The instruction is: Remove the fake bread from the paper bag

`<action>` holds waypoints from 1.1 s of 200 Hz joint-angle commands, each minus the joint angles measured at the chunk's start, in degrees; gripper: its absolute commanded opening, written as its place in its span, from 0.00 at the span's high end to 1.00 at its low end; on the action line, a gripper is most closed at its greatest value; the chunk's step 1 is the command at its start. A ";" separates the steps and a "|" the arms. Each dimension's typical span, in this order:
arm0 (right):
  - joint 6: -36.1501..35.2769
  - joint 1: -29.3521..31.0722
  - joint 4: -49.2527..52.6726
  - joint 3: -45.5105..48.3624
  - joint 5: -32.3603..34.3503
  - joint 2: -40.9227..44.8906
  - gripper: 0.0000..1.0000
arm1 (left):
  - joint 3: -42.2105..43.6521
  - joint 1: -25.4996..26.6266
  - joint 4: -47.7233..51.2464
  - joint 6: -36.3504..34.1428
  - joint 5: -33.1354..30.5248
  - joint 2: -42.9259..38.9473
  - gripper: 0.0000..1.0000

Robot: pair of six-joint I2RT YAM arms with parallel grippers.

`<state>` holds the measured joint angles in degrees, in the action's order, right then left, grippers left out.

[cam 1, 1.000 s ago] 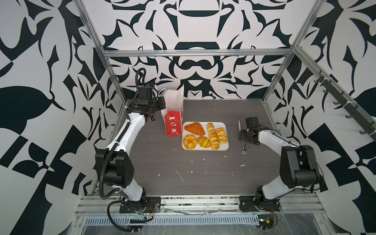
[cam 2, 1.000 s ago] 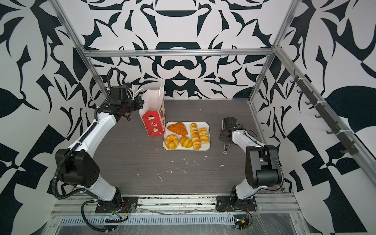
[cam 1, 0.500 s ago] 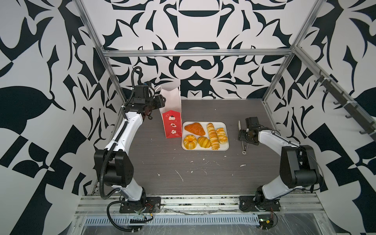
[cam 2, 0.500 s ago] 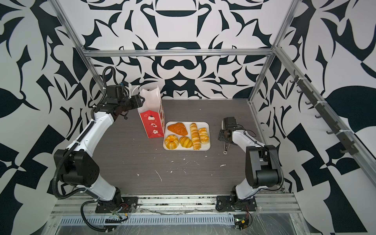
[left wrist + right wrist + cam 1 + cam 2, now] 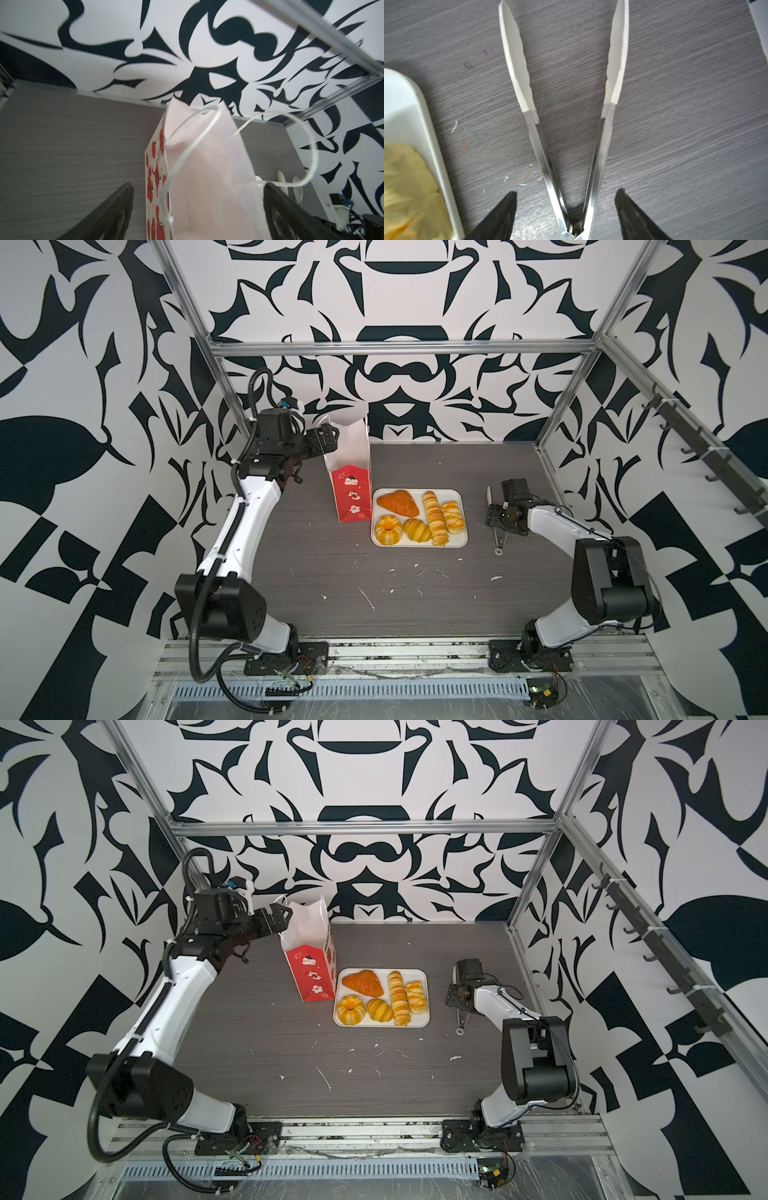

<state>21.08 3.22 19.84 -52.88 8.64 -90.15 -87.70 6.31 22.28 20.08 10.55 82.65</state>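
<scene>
Dark tabletop (image 5: pixel 332 572): fake bread (image 5: pixel 432 514) fills the white tray (image 5: pixel 415 544) beside the upright, seemingly emptied paper bag (image 5: pixel 351 493), so left gripper (image 5: pixel 330 437) gapes by its rim and right gripper (image 5: pixel 565 193) straddles the tongs (image 5: pixel 537 133), wide.

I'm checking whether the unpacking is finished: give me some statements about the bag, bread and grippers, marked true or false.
1. Five glossy toy pastries lie on the flat white tray. True.
2. The red paper bag lies on its side. False: it stands upright on the table, beside the tray.
3. The left gripper is shut on the bag. False: its jaws stand open at the bag's top edge.
4. Metal tongs with white tips lie on the table below the right gripper. True.
5. The golden ring-shaped bun sits inside the bag. False: it is on the tray.
</scene>
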 commanded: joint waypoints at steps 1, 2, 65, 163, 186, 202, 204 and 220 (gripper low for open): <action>0.34 -0.06 -0.89 -0.03 1.01 2.26 0.22 | -0.40 -1.00 0.15 -1.44 1.03 -7.47 0.00; 0.35 -0.06 -0.92 -0.03 0.97 2.26 0.22 | -0.38 -1.01 0.14 -1.53 1.00 -7.71 0.01; -5.52 -0.06 -8.96 4.85 1.88 9.46 0.24 | 24.36 -3.98 -11.35 -11.97 -32.02 -27.55 0.00; -10.27 0.19 -23.08 13.66 5.94 20.58 0.17 | 50.95 -4.46 -48.41 -14.18 -34.23 -3.66 0.01; -10.72 0.20 -23.11 14.58 6.73 21.29 0.17 | 52.04 -4.46 -48.38 -14.94 -33.66 -0.26 0.00; -10.58 0.20 -24.87 16.06 6.59 21.42 0.17 | 54.06 -4.84 -49.96 -15.38 -33.33 -0.13 0.01; -10.55 0.20 -25.18 16.30 6.57 21.42 0.17 | 54.48 -4.93 -50.62 -15.30 -33.20 -0.06 0.01; -10.38 0.18 -28.27 17.97 6.93 20.93 0.17 | 58.79 -5.68 -58.27 -14.98 -31.39 2.30 0.01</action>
<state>11.22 3.22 -2.42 -36.97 14.66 -69.97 -33.52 1.76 -24.91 5.17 -23.09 82.59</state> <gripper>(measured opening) 0.830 0.994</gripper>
